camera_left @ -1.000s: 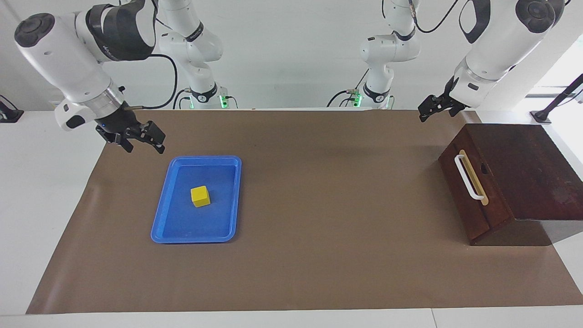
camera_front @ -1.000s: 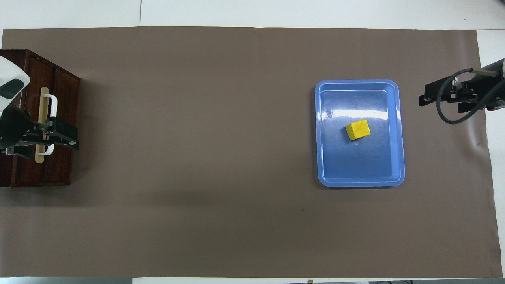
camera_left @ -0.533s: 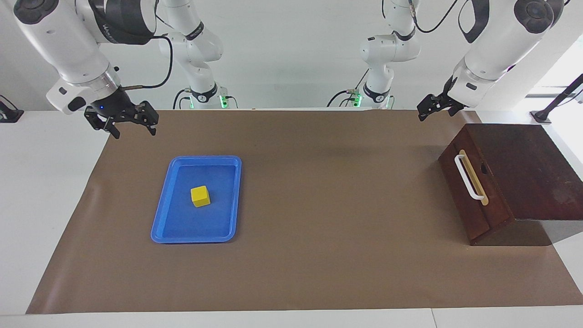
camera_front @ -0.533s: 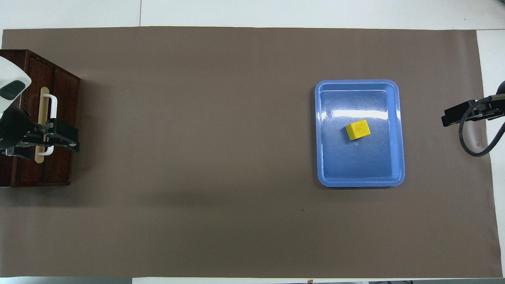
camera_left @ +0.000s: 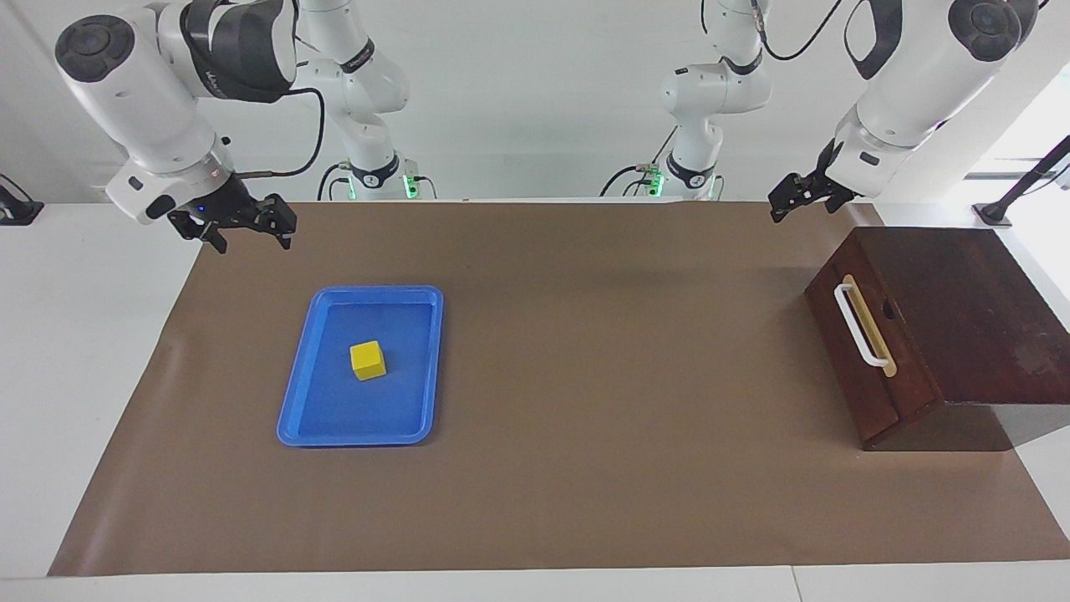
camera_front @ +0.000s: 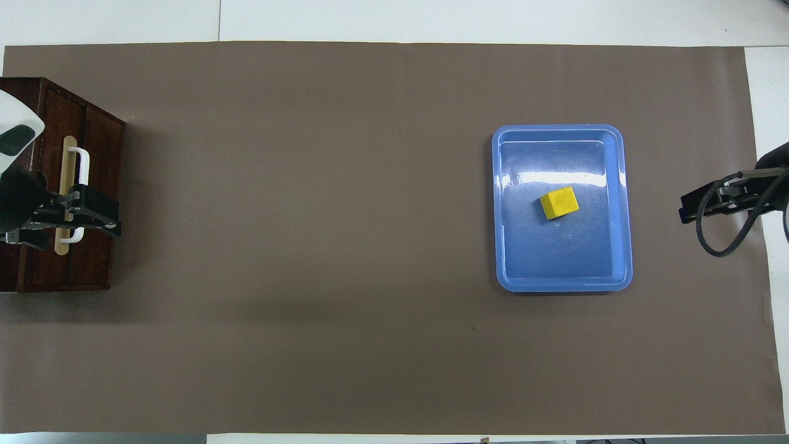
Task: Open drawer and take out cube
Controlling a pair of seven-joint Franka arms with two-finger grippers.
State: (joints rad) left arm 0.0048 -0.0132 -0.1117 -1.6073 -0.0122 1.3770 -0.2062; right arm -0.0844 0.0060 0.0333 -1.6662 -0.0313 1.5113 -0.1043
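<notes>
White arms (camera_left: 142, 92) — black joint bands, black grippers (camera_left: 244, 224), looping black cables.

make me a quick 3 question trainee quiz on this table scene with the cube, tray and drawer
1. True or false: the dark brown wooden drawer with the white bar handle is pulled open.
2. Where does the small yellow cube lie? A) in the drawer B) in the blue plastic tray C) on the brown table mat
3. Which pincer hangs nearest the tray?

Key
1. False: it sits shut in its box.
2. B
3. The right pincer, up in the air, holding nothing; the left pincer hangs by the box.
</notes>
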